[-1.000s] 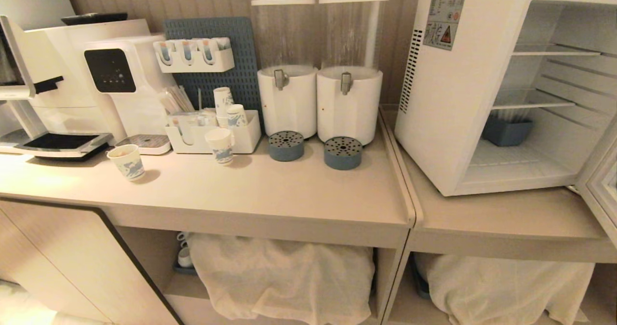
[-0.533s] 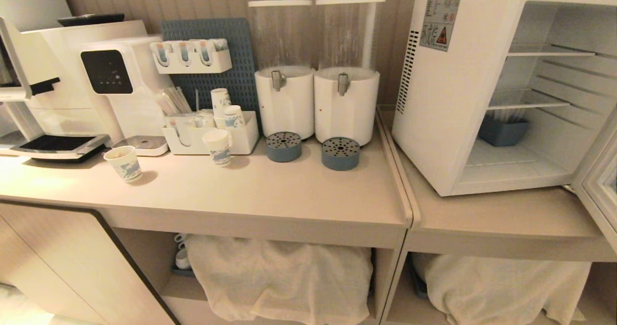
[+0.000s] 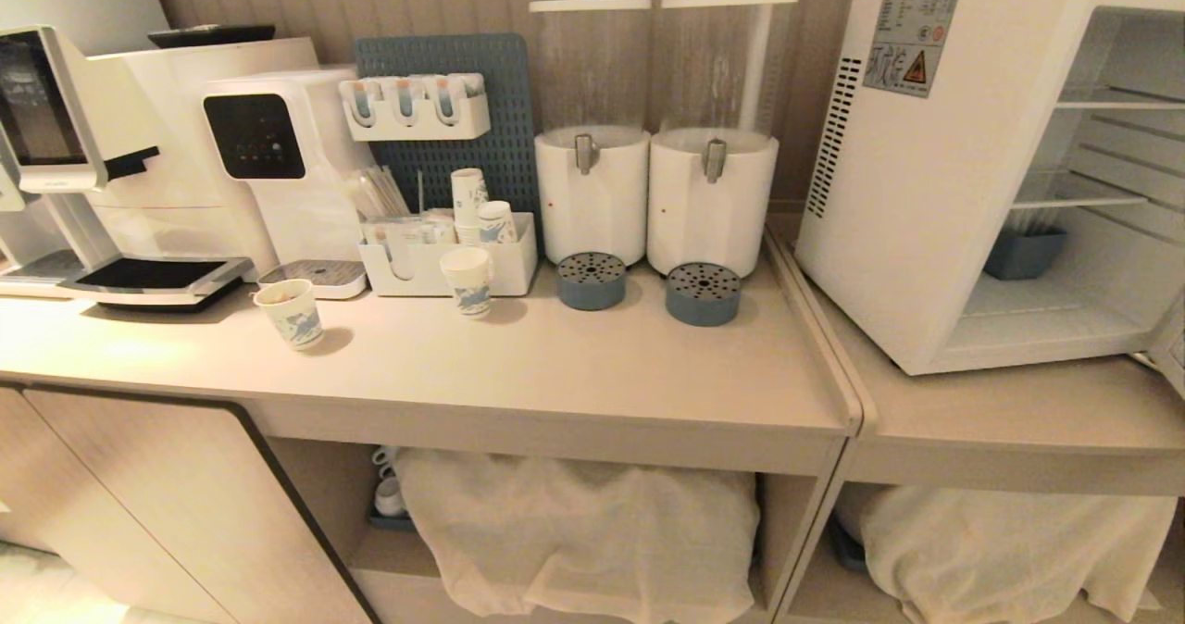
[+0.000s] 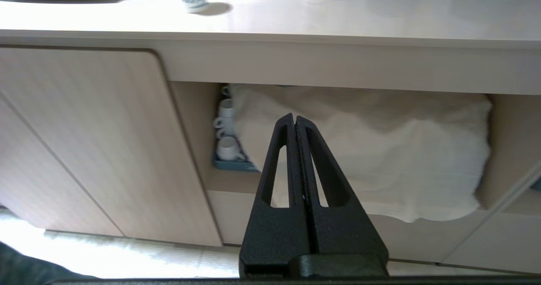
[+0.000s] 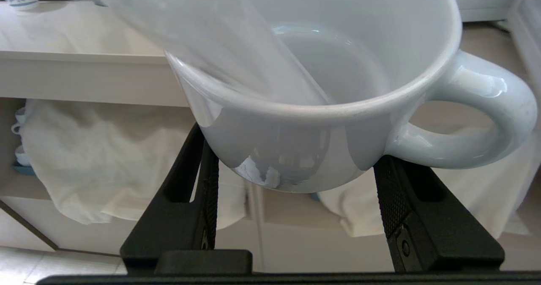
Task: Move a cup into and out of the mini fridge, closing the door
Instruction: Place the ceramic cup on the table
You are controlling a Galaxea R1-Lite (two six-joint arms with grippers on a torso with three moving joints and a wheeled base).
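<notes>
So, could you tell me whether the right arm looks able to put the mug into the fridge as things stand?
Probably yes: the right claw grips the mug, and the fridge stands open with bare floor inside beside a blue tray. The robot would likely need to move closer first.

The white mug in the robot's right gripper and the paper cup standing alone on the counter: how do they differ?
The white mug is plain glossy ceramic with a loop handle; the paper cup is tapered, blue-printed and handleless. The mug sits clamped in the right gripper, off the counter; the paper cup stands free on it. Both are upright, and the paper cup has something brown in it.
</notes>
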